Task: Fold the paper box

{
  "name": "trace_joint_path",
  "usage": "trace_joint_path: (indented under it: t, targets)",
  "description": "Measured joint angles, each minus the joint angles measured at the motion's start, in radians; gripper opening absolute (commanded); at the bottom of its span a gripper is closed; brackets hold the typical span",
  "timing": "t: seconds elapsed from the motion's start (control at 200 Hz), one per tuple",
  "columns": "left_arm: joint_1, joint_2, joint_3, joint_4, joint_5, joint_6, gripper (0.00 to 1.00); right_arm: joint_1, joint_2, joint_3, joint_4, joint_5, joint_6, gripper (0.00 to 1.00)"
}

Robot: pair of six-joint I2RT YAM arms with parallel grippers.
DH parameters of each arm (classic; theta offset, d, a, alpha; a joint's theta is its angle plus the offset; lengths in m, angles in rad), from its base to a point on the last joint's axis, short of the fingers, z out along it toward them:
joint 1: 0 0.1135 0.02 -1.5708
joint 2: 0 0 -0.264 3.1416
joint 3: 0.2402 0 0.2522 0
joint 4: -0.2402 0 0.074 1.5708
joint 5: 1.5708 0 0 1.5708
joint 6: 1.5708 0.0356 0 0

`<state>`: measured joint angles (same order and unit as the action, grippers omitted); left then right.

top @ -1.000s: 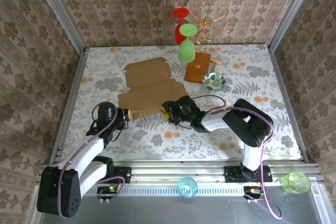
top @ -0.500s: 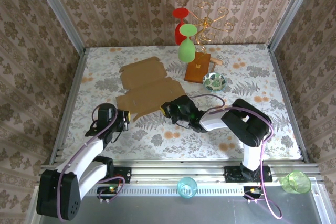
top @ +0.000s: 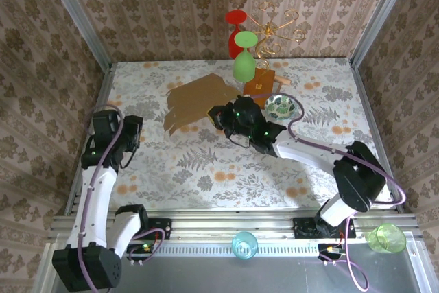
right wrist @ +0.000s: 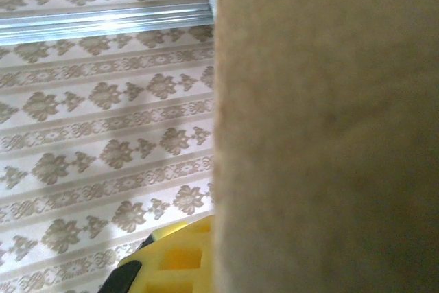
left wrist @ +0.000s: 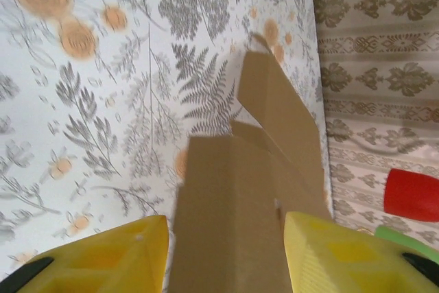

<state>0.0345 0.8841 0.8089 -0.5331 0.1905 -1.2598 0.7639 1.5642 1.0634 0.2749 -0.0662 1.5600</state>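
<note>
cardboard, one item: paper box (top: 195, 101), still unfolded, toward 11 o'clock of centre on the table (top: 206, 169), its 4 o'clock edge seemingly lifted. judged light, stiff across panels, floppy at creases, so liable to sag from one flap. best held on a panel edge beside a crease. right gripper (top: 219, 114): one, pinched closed on that edge. left gripper (left wrist: 223, 224): one, fingers apart, holding nothing, well off at the box's 8 o'clock. sundries: one orange-brown board (top: 259, 86), one patterned bowl (top: 280, 106).
</note>
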Motion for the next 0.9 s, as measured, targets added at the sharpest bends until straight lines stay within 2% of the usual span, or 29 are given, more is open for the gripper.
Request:
trace_joint_path:
  t: [0.275,0.405,0.545,0.705,0.9]
  targets:
    - [0.039,0.226,0.072,0.009,0.061,0.157,0.46,0.062,-0.097,0.217,-0.275,0.115,-0.040,0.00]
    - [0.040,0.248,0.098,0.001,0.068,0.189,0.46,0.120,-0.134,0.353,-0.417,0.197,-0.018,0.00]
    - [0.040,0.248,0.168,-0.021,0.068,0.216,0.46,0.147,-0.137,0.476,-0.555,0.267,0.077,0.00]
    - [0.040,0.248,0.231,-0.069,0.068,0.241,0.46,0.084,-0.067,0.512,-0.598,0.289,0.222,0.00]
    - [0.034,0.245,0.320,-0.158,0.073,0.288,0.47,-0.036,0.100,0.510,-0.586,0.259,0.297,0.00]
